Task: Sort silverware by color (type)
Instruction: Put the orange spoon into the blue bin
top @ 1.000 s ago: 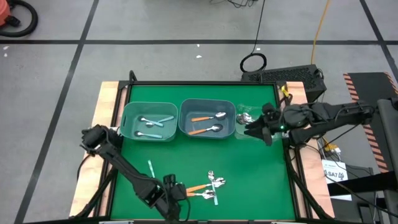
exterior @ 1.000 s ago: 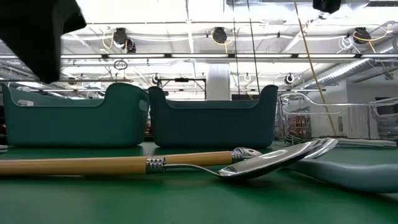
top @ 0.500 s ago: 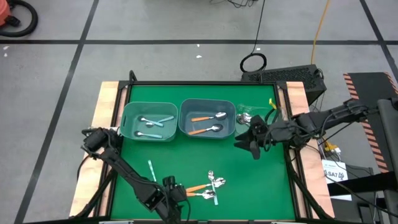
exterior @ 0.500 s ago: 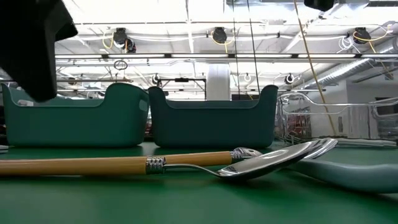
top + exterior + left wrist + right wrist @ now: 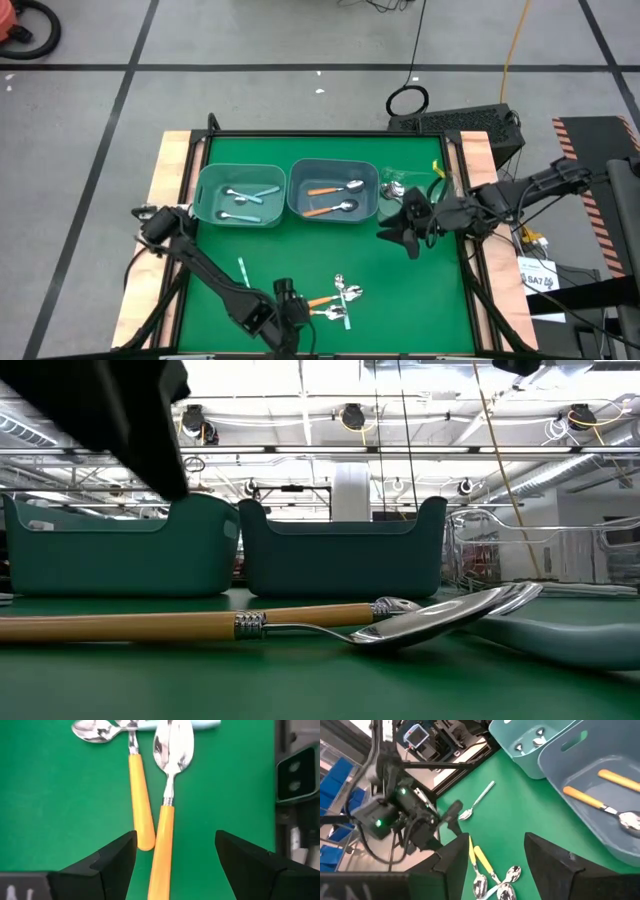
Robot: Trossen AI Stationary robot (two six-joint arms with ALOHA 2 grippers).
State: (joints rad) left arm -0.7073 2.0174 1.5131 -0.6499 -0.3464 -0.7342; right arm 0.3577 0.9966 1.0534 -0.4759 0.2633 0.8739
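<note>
- Step: picking an orange spoon (image 5: 166,795) from the worktop (image 5: 300,250) pile.
- Left hand (image 5: 175,850) released, straddling its handle; right hand (image 5: 392,228) released, waiting beside the bins (image 5: 333,190).
- Next: lower, clench.

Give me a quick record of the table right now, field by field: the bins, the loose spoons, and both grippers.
left bin: light blue-handled spoons
middle bin: two orange-handled spoons
loose spoons: cluster near the front edge
lone spoon: teal handle, apart from the cluster
left gripper: open, astride an orange handle
right gripper: open, empty, hovering beside the bins
</note>
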